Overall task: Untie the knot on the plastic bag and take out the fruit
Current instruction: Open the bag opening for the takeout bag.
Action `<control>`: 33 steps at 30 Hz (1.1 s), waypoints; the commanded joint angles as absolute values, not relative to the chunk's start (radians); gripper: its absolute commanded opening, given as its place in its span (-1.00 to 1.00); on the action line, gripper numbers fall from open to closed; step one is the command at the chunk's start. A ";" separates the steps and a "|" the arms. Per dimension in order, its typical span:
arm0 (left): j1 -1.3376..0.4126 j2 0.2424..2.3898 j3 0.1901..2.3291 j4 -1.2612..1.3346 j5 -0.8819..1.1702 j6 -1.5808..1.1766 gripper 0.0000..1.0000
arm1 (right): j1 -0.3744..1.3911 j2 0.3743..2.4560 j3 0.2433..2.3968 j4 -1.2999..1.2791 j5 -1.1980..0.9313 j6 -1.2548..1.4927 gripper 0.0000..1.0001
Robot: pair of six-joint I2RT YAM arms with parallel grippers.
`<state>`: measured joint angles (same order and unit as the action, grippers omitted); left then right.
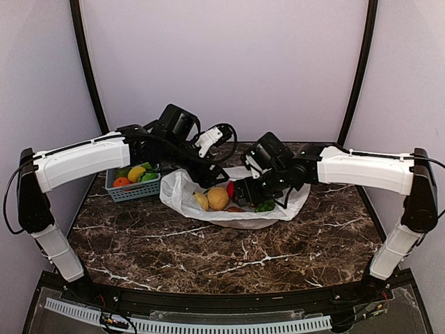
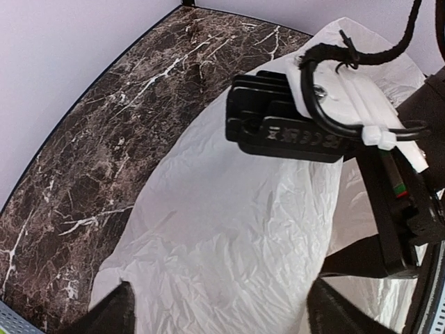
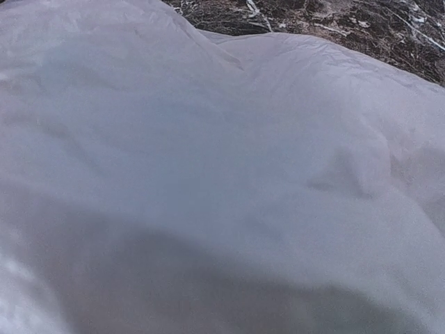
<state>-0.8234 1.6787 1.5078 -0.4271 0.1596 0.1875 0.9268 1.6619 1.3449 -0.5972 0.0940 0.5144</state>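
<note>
White plastic bag (image 1: 179, 197), dark brown marble table (image 1: 208, 254).
Veins white; fruit (image 1: 217, 198) tan-yellow, red, green; basket (image 1: 132, 193) blue lattice.

White-shelled arms (image 1: 83, 160), black joints (image 1: 31, 198) (black cables (image 2: 334, 52) zip-tied alongside).

No text can be read for certain. The only lettering is a short row of raised characters on the black housing (image 2: 285, 129), just right of centre in the upper half of the left wrist view (black on black, too faint to spell).
</note>
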 commanded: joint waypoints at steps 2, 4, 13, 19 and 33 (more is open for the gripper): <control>-0.834 1.708 1.544 -0.457 0.023 0.212 0.19 | 0.931 1.626 1.304 -0.570 0.095 0.543 0.81; -0.834 1.709 1.539 -0.439 -0.023 0.201 -0.18 | 0.931 1.606 1.278 -0.570 0.097 0.559 0.83; -0.806 1.688 1.527 -0.335 -0.115 0.073 -0.98 | 0.946 1.488 1.076 -0.591 0.084 0.629 0.92; -0.715 1.679 1.513 -0.227 -0.041 -0.098 -0.98 | 1.000 1.421 0.929 -0.635 0.058 0.705 0.90; -0.690 1.567 1.427 -0.207 0.125 -0.163 0.12 | 1.045 1.411 1.045 -0.626 0.085 0.692 0.90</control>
<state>-0.6991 1.6966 1.4719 -0.2169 0.0761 -0.1211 1.0344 1.4014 0.9478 -0.6144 0.0673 0.7116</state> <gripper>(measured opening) 0.274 0.948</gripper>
